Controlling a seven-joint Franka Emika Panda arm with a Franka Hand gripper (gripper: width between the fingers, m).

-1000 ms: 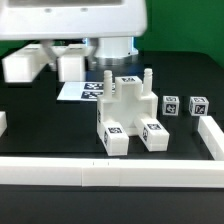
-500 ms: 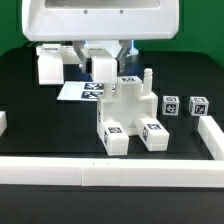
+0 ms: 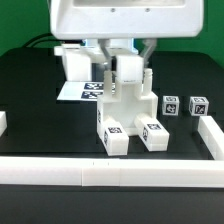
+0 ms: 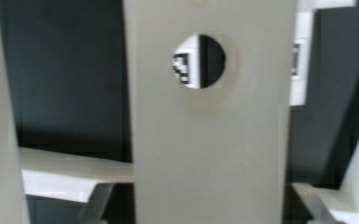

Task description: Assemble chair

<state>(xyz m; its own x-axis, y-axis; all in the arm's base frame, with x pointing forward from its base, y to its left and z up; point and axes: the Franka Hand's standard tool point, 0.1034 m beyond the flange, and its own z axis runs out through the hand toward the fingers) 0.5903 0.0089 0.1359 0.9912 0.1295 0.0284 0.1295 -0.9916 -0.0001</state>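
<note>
Rightward across the exterior view, the arm has carried its load from over the far left of the table (image 3: 40, 125) to above the middle. The gripper (image 3: 118, 52) hangs under the big white arm housing. Its fingers are mostly hidden, but they seem to be pinched on the white frame piece (image 3: 128, 72), which has travelled with them.

One end block of that piece is now directly over the half-built chair (image 3: 124, 112), touching it or just above; I cannot tell which. The other end sticks out to the exterior view's left, over the marker board (image 3: 82, 91). The half-built chair stands mid-table on two tagged feet. Two small tagged blocks (image 3: 171, 105) lie apart from it on the exterior view's right. A white border rail (image 3: 110, 176) runs along the near edge.

Only the wrist view shows the frame piece (image 4: 194, 160) close up: a broad upright slab filling the picture, with an oval hole (image 4: 199, 60) through which a black-and-white tag shows. Parts of the fingers show there at the bottom, on either side of the slab.
</note>
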